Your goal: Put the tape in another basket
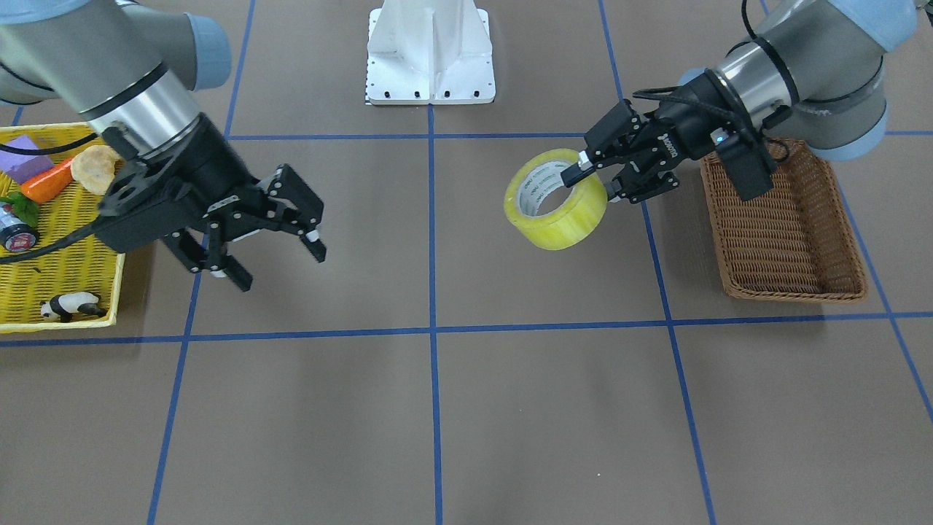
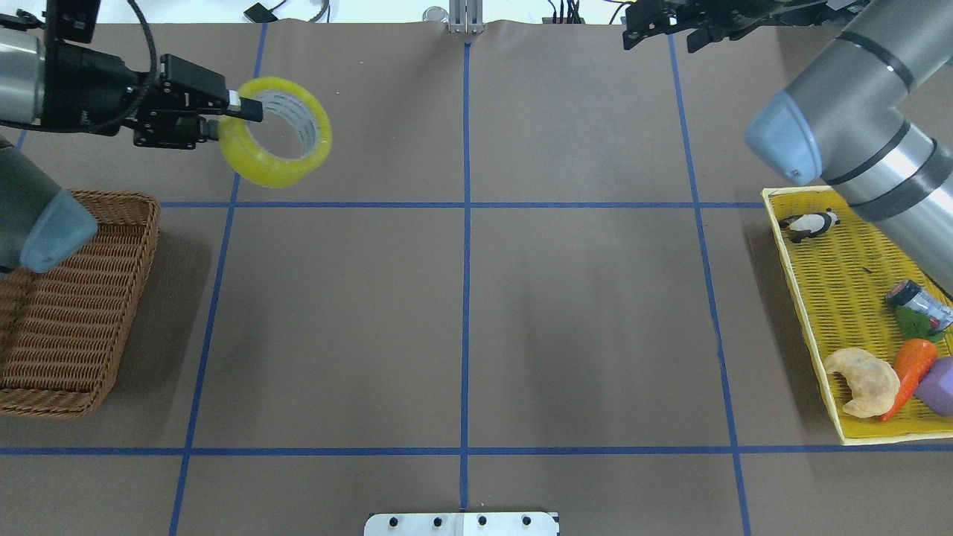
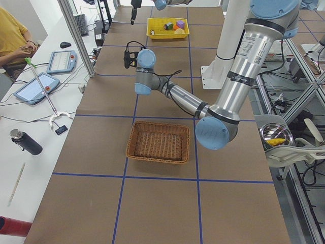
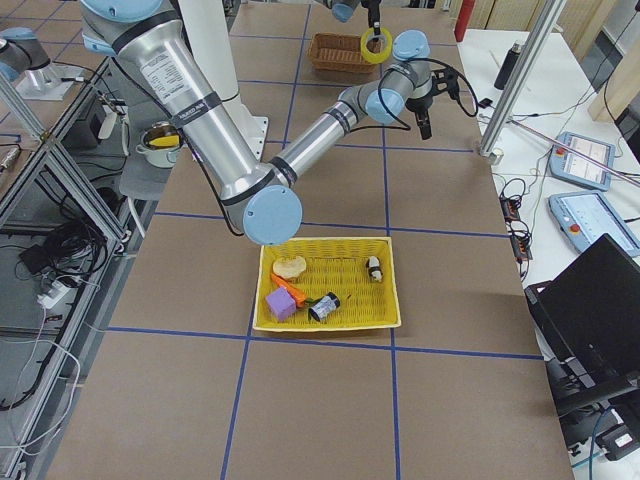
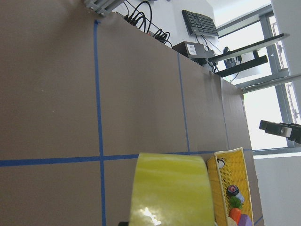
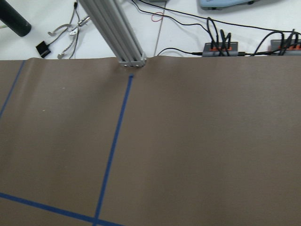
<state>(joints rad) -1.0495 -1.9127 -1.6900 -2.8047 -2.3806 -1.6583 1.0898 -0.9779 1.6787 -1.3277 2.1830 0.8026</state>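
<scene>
My left gripper [image 1: 594,182] was clamped on the tape [image 1: 568,219], one finger through the white core and the other against the yellow outer face, so I had the wall of the roll pinched and nothing else. The roll hung clear of the table, out beyond my fingertips, and was tilted: its open hole faced partly up and partly sideways, neither lying flat nor standing on edge.

What mattered most was where the basket [image 1: 794,295] lay from that hand. The tape was over bare table, not over the wicker. It was just beside the basket, on the side toward the table's middle, and in the overhead view it also seemed somewhat further out from my base than the basket's far rim. The basket looked empty, with its long side running away from me. I judged that I would have to draw the roll back outward, toward my own left, until it was over the weave, and level it before letting go, or it might land on edge and roll against the low sloping side.

My left arm was plainly the nearer one for this. My right gripper [image 1: 277,262] hung well apart across the table, its fingers spread and holding nothing, near the yellow basket [image 1: 58,292], which held a toy panda [image 1: 69,306], a carrot [image 1: 47,186] and a few other small things
</scene>
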